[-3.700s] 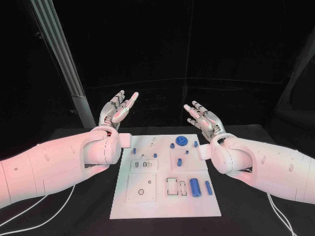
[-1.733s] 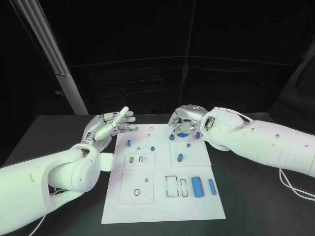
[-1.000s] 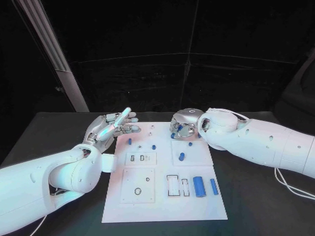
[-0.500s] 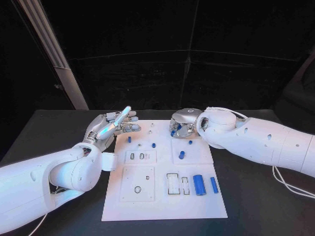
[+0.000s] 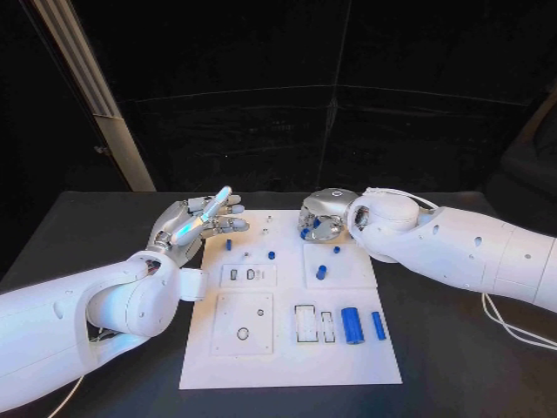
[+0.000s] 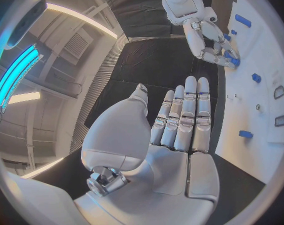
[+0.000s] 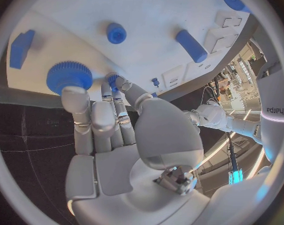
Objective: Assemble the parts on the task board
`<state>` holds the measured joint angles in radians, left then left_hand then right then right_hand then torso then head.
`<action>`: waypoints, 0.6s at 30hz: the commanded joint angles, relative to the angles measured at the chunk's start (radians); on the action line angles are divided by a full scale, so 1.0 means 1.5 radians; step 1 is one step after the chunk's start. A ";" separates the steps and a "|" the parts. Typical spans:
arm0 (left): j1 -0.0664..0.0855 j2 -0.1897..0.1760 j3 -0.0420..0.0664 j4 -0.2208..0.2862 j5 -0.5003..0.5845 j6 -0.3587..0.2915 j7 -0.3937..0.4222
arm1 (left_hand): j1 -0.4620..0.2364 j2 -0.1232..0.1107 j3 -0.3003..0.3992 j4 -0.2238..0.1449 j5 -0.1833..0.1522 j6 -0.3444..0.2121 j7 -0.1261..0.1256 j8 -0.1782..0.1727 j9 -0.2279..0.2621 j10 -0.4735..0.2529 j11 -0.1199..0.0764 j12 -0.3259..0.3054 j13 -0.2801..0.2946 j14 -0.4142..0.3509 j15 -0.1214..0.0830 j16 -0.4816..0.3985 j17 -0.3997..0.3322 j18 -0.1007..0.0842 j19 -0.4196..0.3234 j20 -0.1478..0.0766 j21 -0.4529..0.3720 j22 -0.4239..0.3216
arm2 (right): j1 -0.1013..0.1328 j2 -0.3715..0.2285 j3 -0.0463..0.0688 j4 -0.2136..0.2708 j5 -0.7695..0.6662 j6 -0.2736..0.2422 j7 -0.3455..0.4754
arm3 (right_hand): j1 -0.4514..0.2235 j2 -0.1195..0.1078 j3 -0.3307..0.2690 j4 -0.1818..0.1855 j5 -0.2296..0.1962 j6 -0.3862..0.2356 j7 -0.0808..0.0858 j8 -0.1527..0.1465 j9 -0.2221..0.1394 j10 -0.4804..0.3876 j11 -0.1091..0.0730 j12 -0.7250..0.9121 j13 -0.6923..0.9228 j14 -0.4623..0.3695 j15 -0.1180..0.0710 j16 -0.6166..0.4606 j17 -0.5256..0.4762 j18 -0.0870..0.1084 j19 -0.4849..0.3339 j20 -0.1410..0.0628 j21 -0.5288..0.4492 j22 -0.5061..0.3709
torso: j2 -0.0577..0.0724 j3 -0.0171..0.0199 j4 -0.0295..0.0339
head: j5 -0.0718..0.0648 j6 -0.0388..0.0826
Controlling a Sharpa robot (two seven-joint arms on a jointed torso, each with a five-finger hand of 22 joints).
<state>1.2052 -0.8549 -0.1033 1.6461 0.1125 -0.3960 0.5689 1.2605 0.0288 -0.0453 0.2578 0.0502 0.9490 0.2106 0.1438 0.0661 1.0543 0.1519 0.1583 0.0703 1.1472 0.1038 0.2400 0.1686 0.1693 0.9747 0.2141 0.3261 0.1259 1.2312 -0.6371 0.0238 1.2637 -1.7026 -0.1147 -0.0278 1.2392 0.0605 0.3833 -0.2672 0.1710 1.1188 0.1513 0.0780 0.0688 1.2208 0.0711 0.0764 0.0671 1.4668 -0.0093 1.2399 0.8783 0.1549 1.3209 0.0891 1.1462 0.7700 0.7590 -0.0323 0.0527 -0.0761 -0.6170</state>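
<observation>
1. My right hand (image 5: 318, 222) is bent down over the far edge of the flat white plastic task board (image 5: 291, 357). In the right wrist view its fingers (image 7: 76, 110) reach to a round, ridged blue gear-like part (image 7: 69, 76) at the board's edge; one fingertip touches the part's rim, and another finger with the thumb sits by a small blue peg (image 7: 112, 78) beside it. I cannot tell whether anything is truly pinched yet.

2. To do this step well, I would close slowly, get thumb and finger on opposite sides of the small blue peg, and confirm the hold in the right wrist view before lifting straight up.

3. Beyond the fingertips, further onto the board, stand a short blue round cap (image 7: 116, 33), a blue cylinder (image 7: 191, 46) and a blue block (image 7: 21, 48). The larger blue cylinders (image 5: 352, 325) lie on the near part of the board, well apart from the hand.

4. My left hand (image 5: 193, 221) hovers just beside the board's left edge, flat and open, fingers together and pointing to the right, holding nothing.

5. Against 3.7 s ago: both hands were then raised, palms facing each other, behind the board. The right hand has since turned over and come down onto the far parts; the left has lowered beside the board. The parts look unmoved.
</observation>
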 commanded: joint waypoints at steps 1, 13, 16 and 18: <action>0.001 -0.001 0.000 0.000 -0.001 0.011 0.000 | 0.000 0.007 -0.005 0.001 0.001 0.004 0.003 -0.002 -0.001 -0.001 0.004 -0.002 -0.001 0.005 0.000 -0.003 0.001 0.009 0.004 0.000 -0.003 -0.001 | 0.002 -0.006 0.001 0.013 0.012 -0.090 0.003 | -0.002 0.005 0.004 0.003 -0.005 0.011 -0.007 0.002 0.008 0.006 0.000 0.000 0.000 0.007 -0.005 0.003 0.002 -0.014 0.004 -0.002 0.004 0.005 | 0.001 -0.0016 0.0003 | 0.001 0.003; 0.002 -0.001 0.001 -0.010 -0.001 0.014 -0.001 | 0.001 0.007 -0.006 -0.001 0.001 0.003 0.003 -0.004 -0.001 -0.002 0.004 -0.003 -0.001 0.005 0.000 -0.003 0.001 0.009 0.004 0.000 -0.003 -0.002 | 0.002 0.020 0.002 0.000 0.021 -0.152 -0.023 | -0.010 -0.003 0.014 0.014 -0.013 0.010 -0.007 -0.004 0.008 0.003 0.000 -0.007 -0.002 0.006 -0.005 0.008 0.005 -0.014 0.002 -0.002 0.011 0.010 | 0.004 -0.0022 0.0029 | 0.004 0.015; 0.002 0.001 0.001 -0.011 -0.001 0.015 -0.002 | 0.002 0.007 -0.007 -0.002 0.001 0.003 0.003 -0.004 -0.001 -0.002 0.004 -0.004 -0.001 0.005 0.000 -0.004 0.002 0.009 0.005 0.000 -0.004 -0.002 | 0.002 0.035 0.002 -0.014 0.021 -0.158 -0.025 | -0.010 -0.003 0.016 0.015 -0.011 0.010 -0.007 -0.004 0.008 0.003 0.001 -0.007 -0.002 0.006 -0.005 0.008 0.005 -0.014 0.002 -0.002 0.011 0.011 | 0.005 -0.0021 0.0026 | 0.007 0.014; 0.002 0.002 0.001 -0.012 -0.001 0.015 -0.002 | 0.002 0.007 -0.007 -0.002 0.001 0.003 0.003 -0.004 -0.001 -0.002 0.004 -0.004 -0.001 0.005 0.000 -0.004 0.002 0.009 0.005 0.000 -0.004 -0.002 | 0.002 0.045 0.002 -0.024 0.021 -0.161 -0.025 | -0.011 -0.005 0.018 0.016 -0.010 0.009 -0.006 -0.005 0.008 0.002 0.001 -0.008 -0.002 0.006 -0.005 0.009 0.005 -0.014 0.002 -0.002 0.012 0.011 | 0.006 -0.0026 0.0043 | 0.008 0.015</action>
<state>1.2059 -0.8542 -0.1032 1.6278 0.1129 -0.3910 0.5646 1.2606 0.0288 -0.0481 0.2550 0.0501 0.9489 0.2106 0.1439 0.0662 1.0543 0.1519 0.1583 0.0695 1.1472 0.1038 0.2400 0.1698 0.1692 0.9747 0.2141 0.3261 0.1243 1.2317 -0.5725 0.0255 1.2328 -1.6768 -0.3068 -0.0538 1.2297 0.0542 0.4043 -0.2466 0.1564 1.1228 0.1488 0.0772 0.0688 1.2239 0.0680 0.0679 0.0653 1.4668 -0.0093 1.2488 0.8845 0.1393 1.3209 0.0891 1.1571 0.7851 0.7656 -0.0355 0.0561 -0.0658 -0.5954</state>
